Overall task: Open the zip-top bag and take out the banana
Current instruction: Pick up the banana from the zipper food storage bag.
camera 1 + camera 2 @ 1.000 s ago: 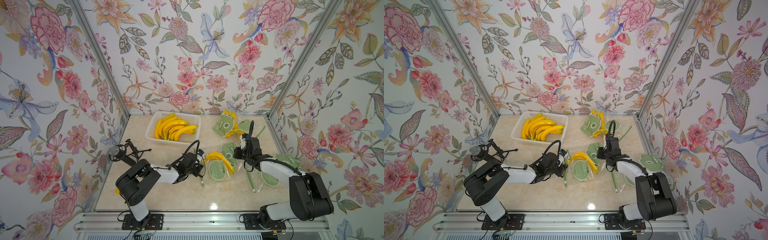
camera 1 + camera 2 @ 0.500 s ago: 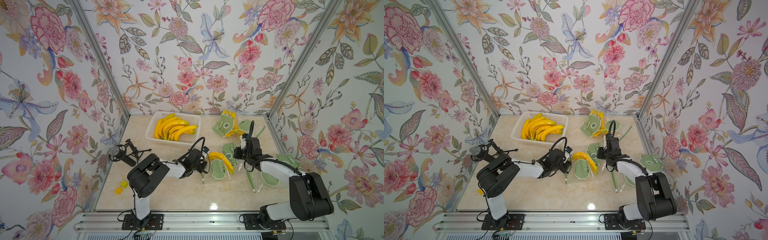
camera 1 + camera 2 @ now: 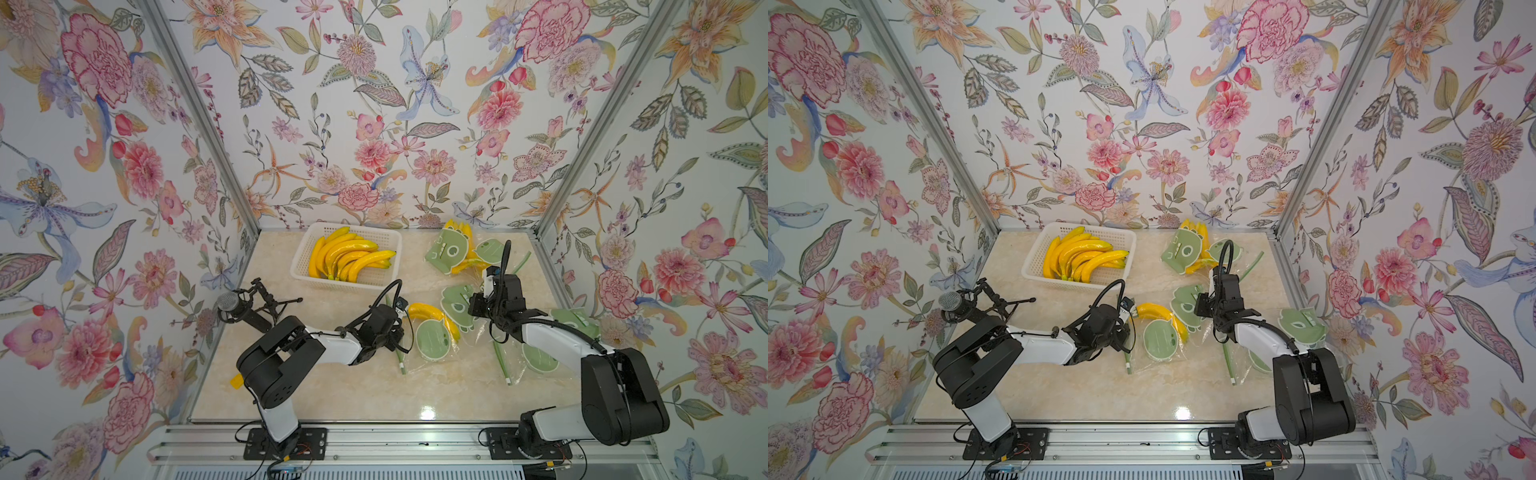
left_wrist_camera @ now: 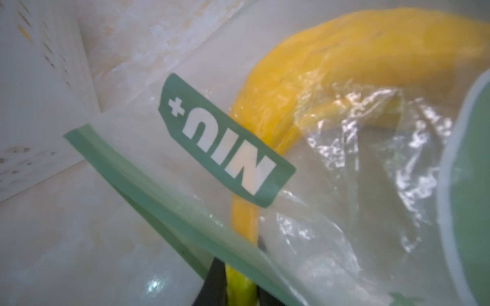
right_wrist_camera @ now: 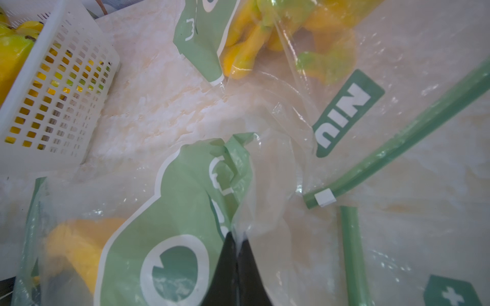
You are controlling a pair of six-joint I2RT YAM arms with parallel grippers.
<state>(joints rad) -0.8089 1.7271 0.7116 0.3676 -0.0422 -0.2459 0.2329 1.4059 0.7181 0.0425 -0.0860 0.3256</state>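
Note:
The zip-top bag [image 3: 431, 343], clear with green prints, lies mid-table with its green zip edge [image 4: 159, 185] toward my left arm. The yellow banana [image 3: 428, 312] [image 3: 1154, 311] curves inside it. My left gripper [image 3: 400, 331] [image 3: 1128, 329] sits at the bag's mouth. In the left wrist view its dark jaws [image 4: 240, 280] are shut on the banana's [image 4: 344, 53] yellow-green stem, just under the zip edge. My right gripper [image 3: 473, 309] [image 3: 1200, 309] is at the bag's opposite end, shut [image 5: 237, 235] on a bunched fold of the bag's plastic [image 5: 185, 212].
A white basket [image 3: 303, 257] with several bananas stands at the back. More printed bags with bananas [image 3: 451, 249] lie back right, and flat bags [image 3: 573, 322] under my right arm. A microphone on a small stand [image 3: 232, 303] is at the left edge.
My left gripper has drawn back left a little and its jaws have closed in on the banana's stem. The right arm has kept its hold and not moved.

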